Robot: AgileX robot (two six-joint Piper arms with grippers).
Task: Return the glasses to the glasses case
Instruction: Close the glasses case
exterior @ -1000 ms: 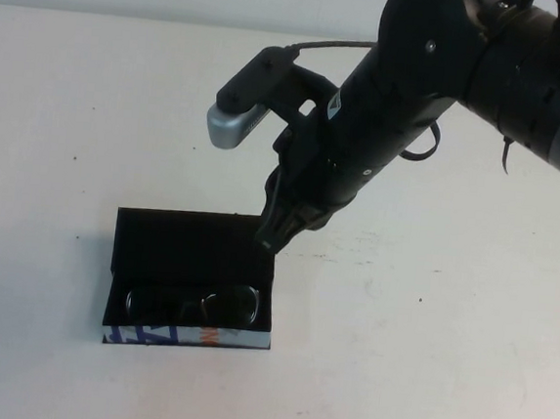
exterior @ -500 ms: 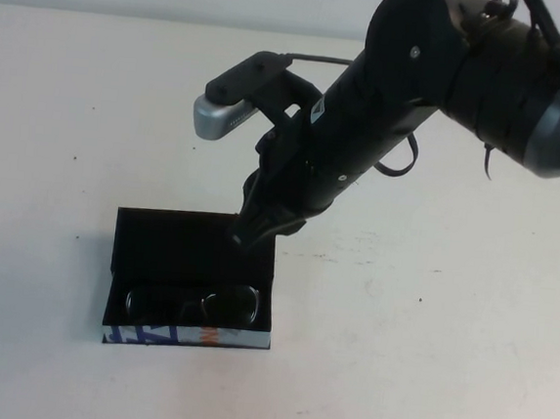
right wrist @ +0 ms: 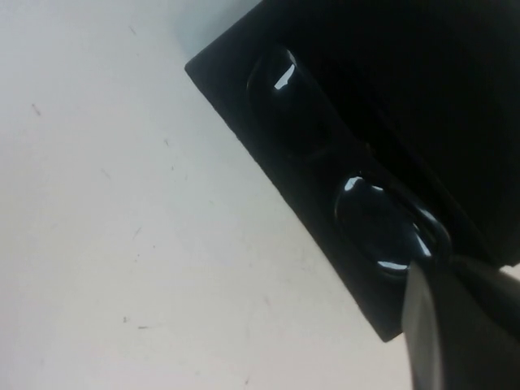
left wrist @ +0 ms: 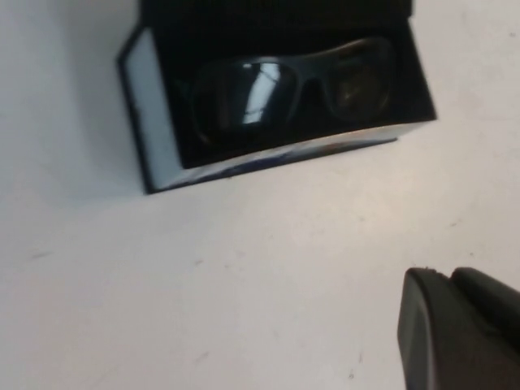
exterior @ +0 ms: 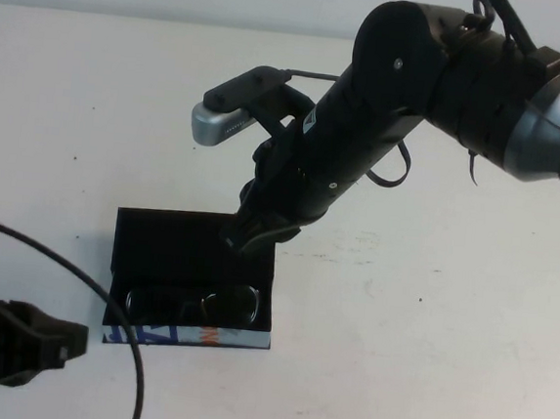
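Note:
The dark-framed glasses [exterior: 193,305] lie inside the open black glasses case [exterior: 186,335], behind its white front edge with blue and orange marks. The flat lid [exterior: 174,240] stands open at the far side. My right gripper [exterior: 243,238] is shut and empty, its tip over the lid's right end, high above the case. My left gripper [exterior: 72,340] is shut and empty, high above the table at the near left, left of the case. The left wrist view shows the glasses [left wrist: 284,85] in the case [left wrist: 154,138] beyond the gripper [left wrist: 443,280]. The right wrist view shows the glasses [right wrist: 341,175], the case [right wrist: 244,114] and the gripper [right wrist: 431,284].
A black cable [exterior: 106,292] loops from the left arm in front of the case's left corner. The white table [exterior: 426,330] stretches bare to the right of the case and beyond it.
My right gripper has moved left and a little down, from the lid's right edge to over the lid. My left arm has come into view at the near left.

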